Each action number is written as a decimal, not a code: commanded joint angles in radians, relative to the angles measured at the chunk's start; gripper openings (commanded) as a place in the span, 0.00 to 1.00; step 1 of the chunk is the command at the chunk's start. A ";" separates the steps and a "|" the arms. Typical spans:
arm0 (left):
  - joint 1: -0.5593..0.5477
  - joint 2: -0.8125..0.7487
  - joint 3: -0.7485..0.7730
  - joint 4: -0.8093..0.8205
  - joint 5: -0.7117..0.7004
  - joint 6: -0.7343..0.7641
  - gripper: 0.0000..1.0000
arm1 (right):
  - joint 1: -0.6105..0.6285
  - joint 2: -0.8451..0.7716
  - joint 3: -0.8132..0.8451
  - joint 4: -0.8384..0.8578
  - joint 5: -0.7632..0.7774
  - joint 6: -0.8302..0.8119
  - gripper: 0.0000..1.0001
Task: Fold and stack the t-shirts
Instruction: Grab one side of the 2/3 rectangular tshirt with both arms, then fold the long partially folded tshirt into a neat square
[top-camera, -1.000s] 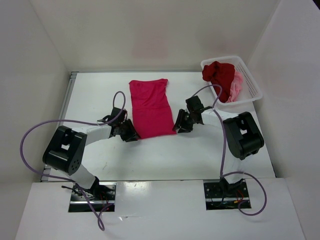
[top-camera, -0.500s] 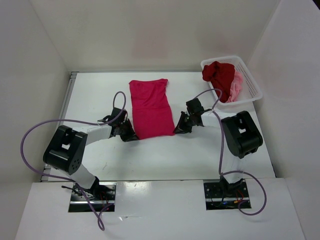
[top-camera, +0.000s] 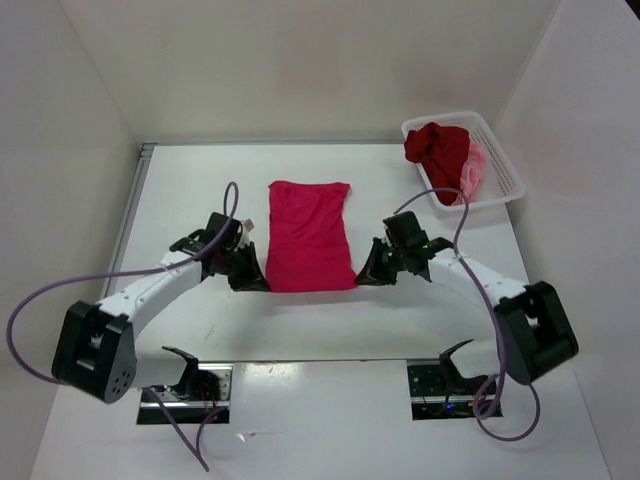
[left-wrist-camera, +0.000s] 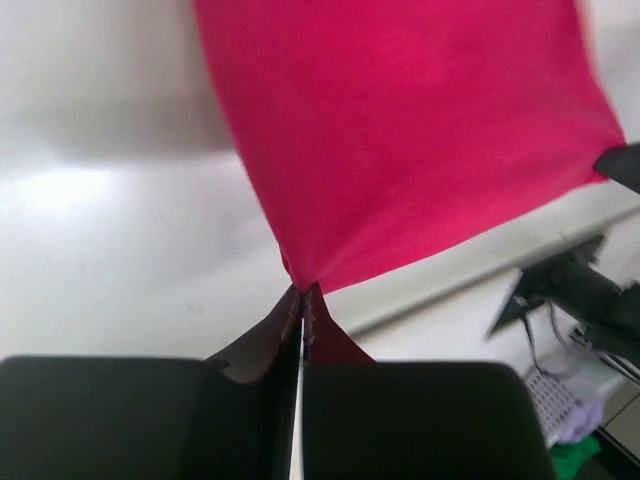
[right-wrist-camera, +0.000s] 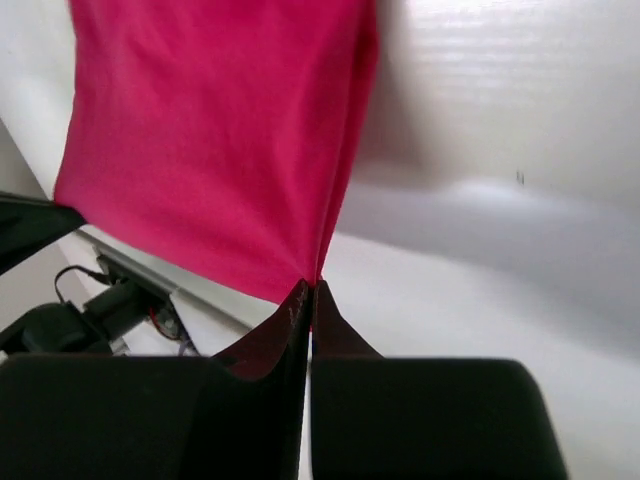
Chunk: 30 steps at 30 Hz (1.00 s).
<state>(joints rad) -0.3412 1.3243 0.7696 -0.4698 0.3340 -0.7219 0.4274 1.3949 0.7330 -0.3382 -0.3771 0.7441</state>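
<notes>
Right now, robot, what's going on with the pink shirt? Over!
Left gripper shut on crimson shirt, near-left corner. Right gripper shut on near-right corner. Nothing in the way; dark red shirt and light pink shirt in basket.

Both arms reach low and forward, elbows flared outward, forearms angled in toward each other. Left tool (top-camera: 252, 281) fingers pressed together, pinching near left corner of the crimson-pink t-shirt (top-camera: 310, 235). Right tool (top-camera: 366, 279) likewise clamped on the near right corner.
</notes>
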 joint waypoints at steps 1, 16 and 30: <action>0.013 -0.091 0.120 -0.222 0.019 0.070 0.00 | -0.006 -0.111 0.118 -0.162 0.096 -0.011 0.00; 0.188 0.465 0.782 -0.070 -0.217 0.194 0.00 | -0.151 0.583 0.967 -0.160 0.135 -0.196 0.00; 0.188 0.806 1.057 0.100 -0.204 0.135 0.29 | -0.171 0.967 1.364 -0.239 0.176 -0.177 0.00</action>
<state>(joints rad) -0.1665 2.1239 1.7695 -0.4545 0.1349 -0.5613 0.2775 2.3646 2.0312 -0.5545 -0.2546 0.5774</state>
